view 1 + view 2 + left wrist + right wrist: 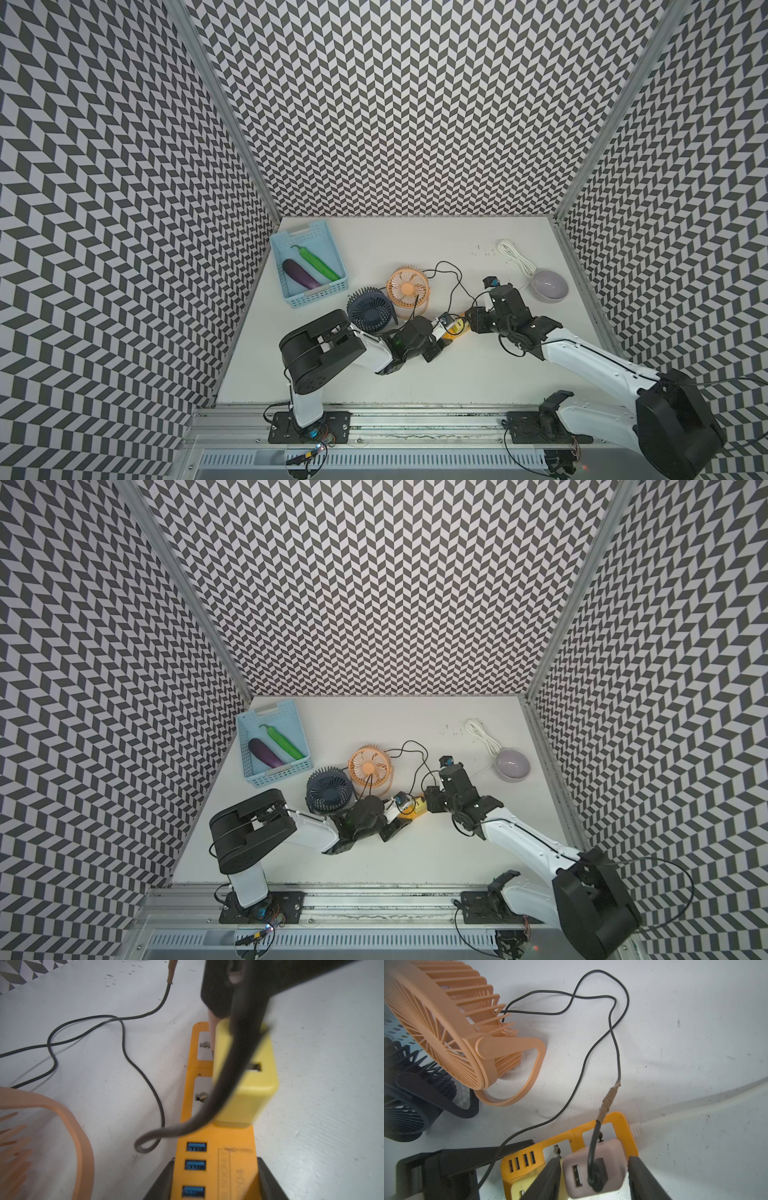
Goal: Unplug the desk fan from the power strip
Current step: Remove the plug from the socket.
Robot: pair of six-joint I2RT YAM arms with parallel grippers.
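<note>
Power strip [228, 1136] is lying flat on the bench [457, 374], between my two arms and just in front of the orange desk fan [446, 1028]

I am pinning it with the left gripper [216, 1159]. The jaws are closed tight against both long sides at the USB-port end, so the strip should not lift or slide when a plug is being pulled

Right gripper [593, 1159] is hanging over the socket end, jaws standing either side of a pale pink USB adapter [614, 1157]. One jaw is looking in contact and the other is showing a sliver of gap, so I cannot tell whether it is gripping or whether the adapter is seated

Black cable [614, 1028] is running from that adapter, past a taped stretch, toward the back of the orange fan. I am judging this the plug to pull

Yellow adapter [249, 1095] is sitting alongside on the strip, not my target

White cord [695, 1113] is trailing off the strip's far end
</note>
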